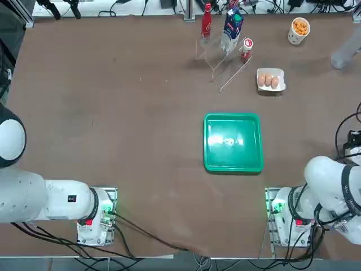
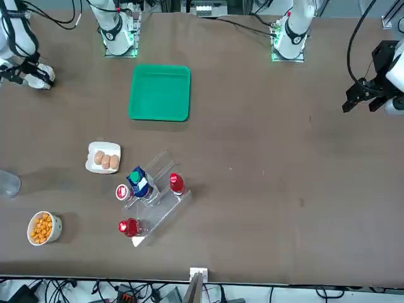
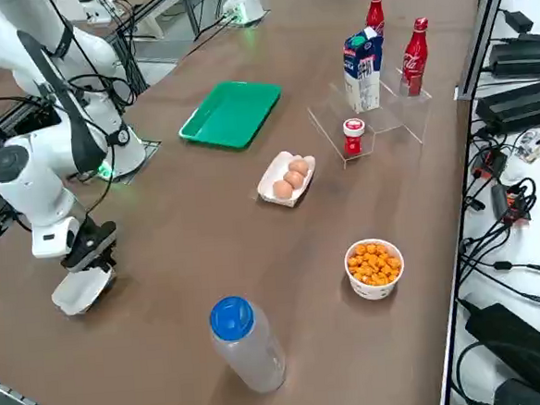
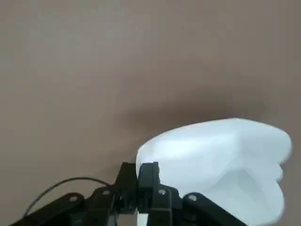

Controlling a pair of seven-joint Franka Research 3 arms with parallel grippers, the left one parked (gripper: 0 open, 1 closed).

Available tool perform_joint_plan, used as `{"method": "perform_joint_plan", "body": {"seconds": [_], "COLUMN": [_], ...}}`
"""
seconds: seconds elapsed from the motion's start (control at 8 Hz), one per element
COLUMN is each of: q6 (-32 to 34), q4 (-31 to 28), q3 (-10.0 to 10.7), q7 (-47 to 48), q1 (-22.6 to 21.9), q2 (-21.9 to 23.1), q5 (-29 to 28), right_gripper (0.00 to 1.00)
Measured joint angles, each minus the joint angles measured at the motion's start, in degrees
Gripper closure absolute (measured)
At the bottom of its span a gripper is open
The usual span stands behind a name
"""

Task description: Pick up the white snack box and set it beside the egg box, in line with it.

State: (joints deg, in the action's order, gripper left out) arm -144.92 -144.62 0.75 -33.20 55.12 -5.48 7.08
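Observation:
The white snack box [image 3: 79, 288] lies low at the table's near corner in the right side view, far from the egg box [image 3: 287, 179]. My right gripper [image 3: 90, 254] stands right over it, fingers pressed together. In the right wrist view my right gripper [image 4: 139, 175] pinches the rim of the white snack box [image 4: 221, 160]. Whether the box is off the table I cannot tell. The egg box [image 1: 271, 80] with its brown eggs sits toward the far right of the table. In the front view my gripper [image 2: 39, 77] is at the left edge, and the egg box [image 2: 104, 158] is nearer the camera.
A green tray [image 1: 233, 142] lies mid-table. A clear stand [image 3: 375, 112] carries red bottles, a carton and a small jar. A cup of orange snack balls [image 3: 374, 267] and a lying clear bottle with a blue cap [image 3: 246, 343] are farther from me than the two boxes.

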Motion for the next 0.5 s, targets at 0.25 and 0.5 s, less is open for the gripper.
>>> {"method": "perform_joint_plan", "body": {"seconds": [0.25, 0.5], "q6": [17.81, 32.11], "q4": [9.81, 23.88], "q3": [-1.74, -2.65], "q7": [0.36, 5.69], "q1": [-4.22, -14.59], "q2": [3.72, 2.64], "q5": [-0.28, -0.86], "right_gripper": [0.98, 0.98]}}
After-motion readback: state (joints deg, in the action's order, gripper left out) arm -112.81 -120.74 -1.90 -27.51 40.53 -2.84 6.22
